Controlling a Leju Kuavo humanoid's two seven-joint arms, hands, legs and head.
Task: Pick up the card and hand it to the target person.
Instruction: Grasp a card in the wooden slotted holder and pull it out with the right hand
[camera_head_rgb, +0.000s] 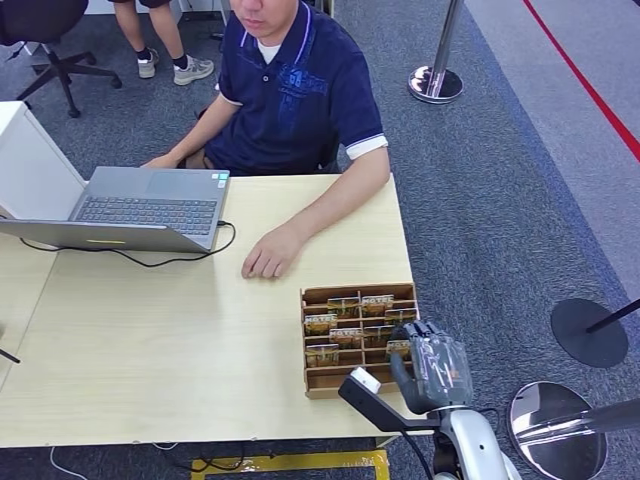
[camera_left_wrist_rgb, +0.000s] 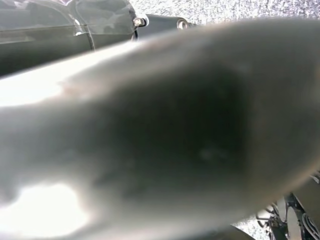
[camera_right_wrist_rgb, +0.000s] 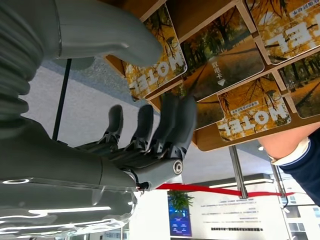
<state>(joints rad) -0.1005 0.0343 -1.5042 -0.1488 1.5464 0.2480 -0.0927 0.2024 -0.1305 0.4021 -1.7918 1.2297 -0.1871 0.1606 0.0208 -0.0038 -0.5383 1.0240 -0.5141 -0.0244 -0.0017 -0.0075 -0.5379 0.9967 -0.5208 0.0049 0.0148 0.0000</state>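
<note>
A: While hovering over the wooden rack (camera_head_rgb: 324, 385) at the near right corner of the table (camera_head_rgb: 151, 340), holds nothing. Speaking of the right hand (camera_head_rgb: 430, 365), that is.

B: Agreed. Seen from the wrist (camera_right_wrist_rgb: 143, 135): dark fingers (camera_right_wrist_rgb: 177, 117) stretched toward the cards, thick thumb (camera_right_wrist_rgb: 113, 35) well apart from them. Wide gap between, with nothing pinched in it. Cannot tell whether the fingertips touch a card.

A: And the cards (camera_head_rgb: 347, 307)?

B: Lodged in the rack's slots in rows, tilted, printed with yellow trees and "HOTEL". Nearest the thumb, one such card (camera_right_wrist_rgb: 154, 70).

A: Edges?

B: Tight. Rack pushed right up to the table's right edge and close to the near edge. Beyond that edge, grey carpet with two round stanchion bases (camera_head_rgb: 557, 430) near right and a third (camera_head_rgb: 435, 84) far off.

A: Open room, then?

B: Left of the rack, mostly: broad bare tabletop. Farther left, a laptop (camera_head_rgb: 143, 205) at the far left with its cable (camera_head_rgb: 151, 262) trailing toward the middle.

A: The person (camera_head_rgb: 294, 90)?

B: Seated at the far edge, one hand (camera_head_rgb: 268, 258) flat on the wood, just beyond the rack's far left corner, apart from it.

A: Left hand?

B: Blurred grey mass up close at the left wrist (camera_left_wrist_rgb: 158, 140). Cannot tell how open.
</note>
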